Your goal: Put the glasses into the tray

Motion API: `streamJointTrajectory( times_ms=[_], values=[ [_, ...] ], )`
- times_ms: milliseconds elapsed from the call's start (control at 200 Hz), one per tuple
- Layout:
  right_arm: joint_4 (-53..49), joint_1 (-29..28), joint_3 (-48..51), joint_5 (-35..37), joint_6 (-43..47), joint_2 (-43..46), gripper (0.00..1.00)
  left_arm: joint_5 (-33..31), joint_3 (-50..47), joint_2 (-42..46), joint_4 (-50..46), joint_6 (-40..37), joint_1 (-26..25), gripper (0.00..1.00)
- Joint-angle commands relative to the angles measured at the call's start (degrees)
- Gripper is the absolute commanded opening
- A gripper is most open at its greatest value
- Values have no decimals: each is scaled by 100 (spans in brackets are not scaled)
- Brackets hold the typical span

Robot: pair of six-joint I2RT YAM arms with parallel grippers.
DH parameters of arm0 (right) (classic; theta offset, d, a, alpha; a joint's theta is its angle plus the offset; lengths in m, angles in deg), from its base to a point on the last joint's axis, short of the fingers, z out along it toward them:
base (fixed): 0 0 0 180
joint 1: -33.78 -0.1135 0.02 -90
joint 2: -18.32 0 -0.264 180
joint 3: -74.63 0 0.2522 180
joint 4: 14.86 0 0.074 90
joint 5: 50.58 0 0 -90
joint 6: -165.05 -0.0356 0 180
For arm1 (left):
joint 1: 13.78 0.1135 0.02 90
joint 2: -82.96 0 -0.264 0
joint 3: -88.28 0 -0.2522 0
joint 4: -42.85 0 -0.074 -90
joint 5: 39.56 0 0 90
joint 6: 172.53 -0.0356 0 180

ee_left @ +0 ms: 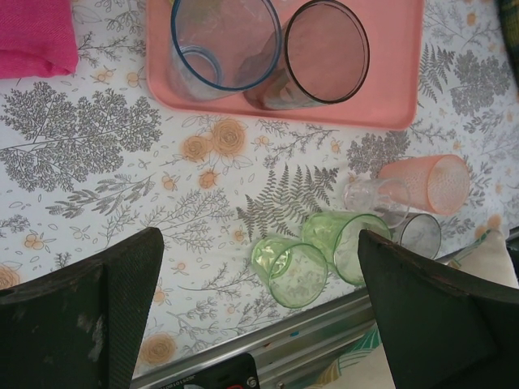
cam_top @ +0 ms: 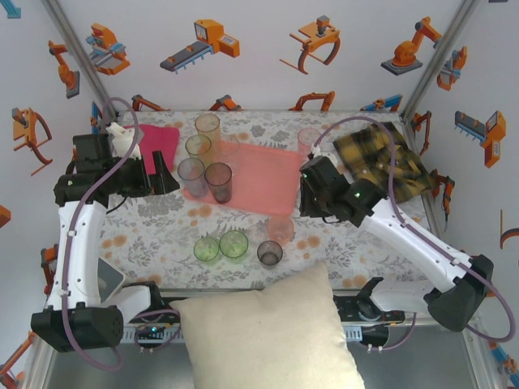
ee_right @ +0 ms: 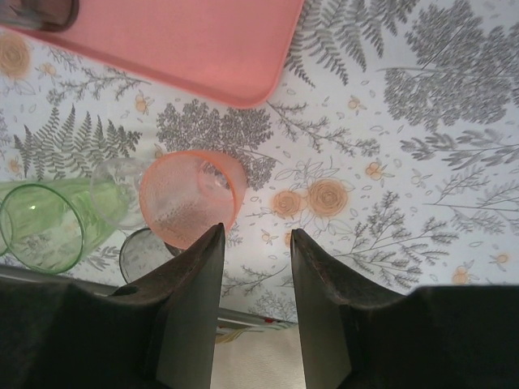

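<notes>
"Top external first: what does the tray (cam_top: 272,182) hold?"

"A blue-rimmed tumbler (cam_top: 192,172) and a smoky tumbler (cam_top: 218,180), upright at its near left corner. A green tumbler (cam_top: 198,147) and an amber tumbler (cam_top: 208,126) stand just behind; whether those two sit inside the rim I cannot tell."

"And off it?"

"On the flowered tablecloth (cam_top: 154,231), nearer the arms: two green glasses (cam_top: 233,243), a grey glass (cam_top: 270,254) and a peach glass (cam_top: 280,229). A pink glass (cam_top: 309,139) stands by the tray's far right corner."

"Left wrist?"

"The left gripper (ee_left: 259,237) is spread wide, grasping nothing, above the tablecloth. Beyond it the blue-rimmed and smoky tumblers stand in the tray, their bare bottoms visible through their mouths."

"Right wrist?"

"The right gripper (ee_right: 255,235) has its fingers a little apart, released, only tablecloth between them. The peach glass is just beside one fingertip, the tray's corner farther off."
</notes>
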Motion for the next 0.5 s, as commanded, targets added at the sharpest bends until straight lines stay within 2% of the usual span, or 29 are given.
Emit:
streamJointTrajectory(
  times_ms=[0, 210, 491],
  values=[
    [346, -78, 214, -339, -295, -110, 39, 81, 27, 95, -82, -142, -20, 97],
    [807, -125, 490, -633, -359, -418, 41, 59, -65, 184, -75, -157, -16, 97],
    [1119, -187, 726, -632, -461, -719, 41, 81, -120, 202, -33, -149, -20, 97]
  ],
)
